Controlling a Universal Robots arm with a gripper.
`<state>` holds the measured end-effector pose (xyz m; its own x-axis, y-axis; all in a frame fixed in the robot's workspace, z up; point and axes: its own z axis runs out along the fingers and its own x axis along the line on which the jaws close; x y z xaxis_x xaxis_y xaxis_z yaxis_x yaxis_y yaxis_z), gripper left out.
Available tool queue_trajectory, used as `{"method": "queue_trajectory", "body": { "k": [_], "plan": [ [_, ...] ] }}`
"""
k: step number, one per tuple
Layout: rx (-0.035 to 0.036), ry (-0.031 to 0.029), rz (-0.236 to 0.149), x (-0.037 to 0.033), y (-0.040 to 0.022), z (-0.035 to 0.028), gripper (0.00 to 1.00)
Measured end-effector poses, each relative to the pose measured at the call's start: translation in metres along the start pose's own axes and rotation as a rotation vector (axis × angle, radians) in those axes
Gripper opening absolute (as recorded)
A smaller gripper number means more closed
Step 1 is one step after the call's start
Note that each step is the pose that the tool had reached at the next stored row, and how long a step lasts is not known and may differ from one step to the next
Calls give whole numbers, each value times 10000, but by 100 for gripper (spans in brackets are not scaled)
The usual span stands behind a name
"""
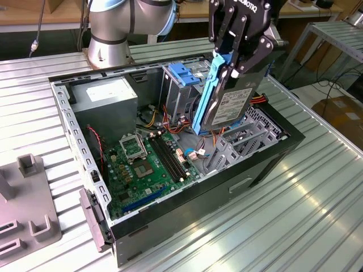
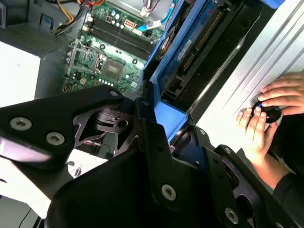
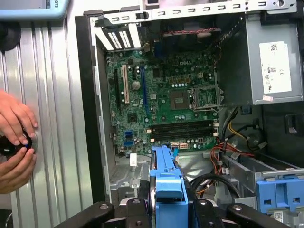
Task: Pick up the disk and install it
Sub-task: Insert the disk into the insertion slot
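Observation:
The disk [image 1: 229,107], silver-grey with a white label and blue plastic rails, hangs on edge and tilted above the open computer case [image 1: 210,187]. My gripper [image 1: 235,63] is shut on its upper end. The disk's lower end is over the case's right side in the exterior view, beside the metal drive cage [image 1: 184,76] with the blue top. In the first wrist view the disk's blue rail [image 3: 166,183] runs out from between my fingers toward the motherboard [image 3: 166,95]. The second wrist view shows the disk [image 2: 202,45] edge-on past my black fingers [image 2: 159,156].
Inside the case are a grey power-supply box [image 1: 108,93], the green motherboard [image 1: 144,161] and loose cables [image 3: 228,161]. A person's hands [image 3: 14,137] rest on a black object on the ribbed metal table beside the case. A grey fixture [image 1: 28,209] sits at the exterior view's left.

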<state>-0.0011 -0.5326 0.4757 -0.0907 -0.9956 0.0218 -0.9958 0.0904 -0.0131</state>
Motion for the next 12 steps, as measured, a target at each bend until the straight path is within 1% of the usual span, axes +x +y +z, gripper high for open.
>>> {"method": "queue_trajectory", "body": {
  "k": [1, 3, 4, 7, 8, 10, 11, 12],
  "plan": [
    [-3, 3, 0, -11, -146, 7, 37],
    [-3, 1, -11, -23, -284, 17, 37],
    [-2, -1, -63, -27, -329, 20, 37],
    [1, -3, -182, -32, -402, 24, 37],
    [1, -2, -211, -22, -426, 25, 37],
    [1, -4, -211, 15, -432, 30, 37],
    [1, -2, -216, 49, -436, 35, 37],
    [3, -5, -293, 62, -437, 41, 37]
  ]
}}
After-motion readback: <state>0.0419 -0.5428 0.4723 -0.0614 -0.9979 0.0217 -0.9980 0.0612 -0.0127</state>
